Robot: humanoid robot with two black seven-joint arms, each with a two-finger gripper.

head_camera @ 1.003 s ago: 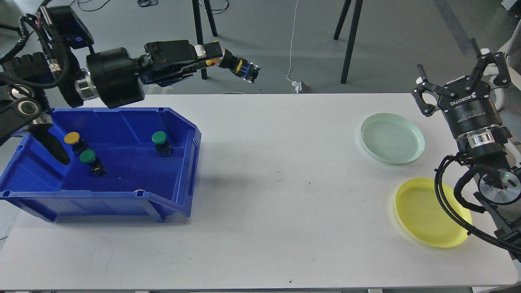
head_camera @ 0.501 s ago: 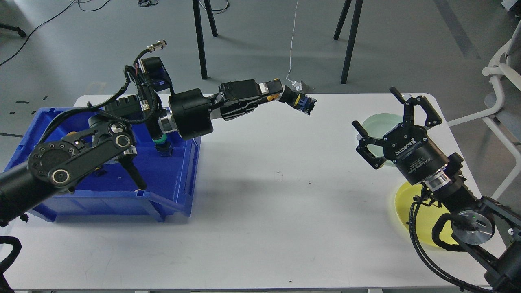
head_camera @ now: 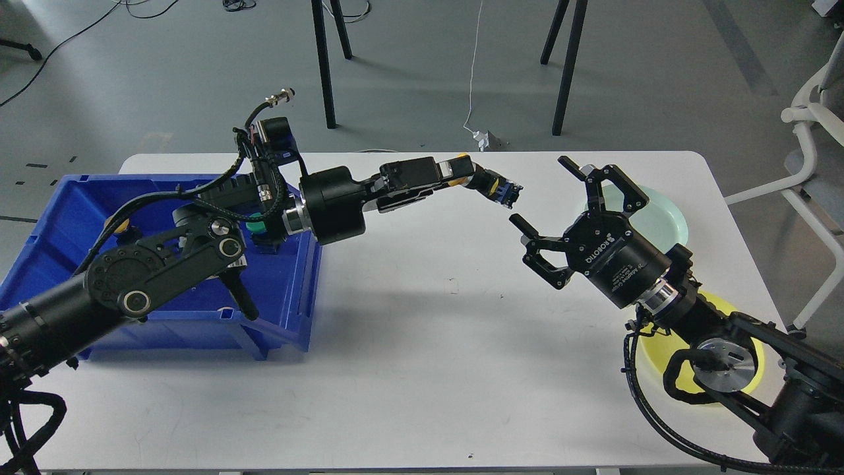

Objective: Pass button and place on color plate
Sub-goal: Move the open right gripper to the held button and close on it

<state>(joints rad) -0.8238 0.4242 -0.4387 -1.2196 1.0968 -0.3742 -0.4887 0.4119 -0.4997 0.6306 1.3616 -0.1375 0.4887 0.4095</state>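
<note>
My left gripper (head_camera: 465,173) reaches over the middle of the white table and is shut on a yellow-capped button (head_camera: 491,185) with a black and blue body. The body points toward my right gripper (head_camera: 537,191). That gripper is open, with its fingers just right of the button and not touching it. A mint green plate (head_camera: 672,221) lies at the back right, partly hidden by the right gripper. A yellow plate (head_camera: 752,336) lies nearer, mostly covered by the right arm.
A blue bin (head_camera: 290,284) stands at the left under my left arm. It holds a green button (head_camera: 252,227) and a yellow one (head_camera: 120,226), both partly hidden. A white chair (head_camera: 808,125) stands off the table's right end.
My left gripper has carried the button rightward from over the table's back edge to the table's middle. My right gripper has swung left from the table's right edge and now faces the button, still open.
</note>
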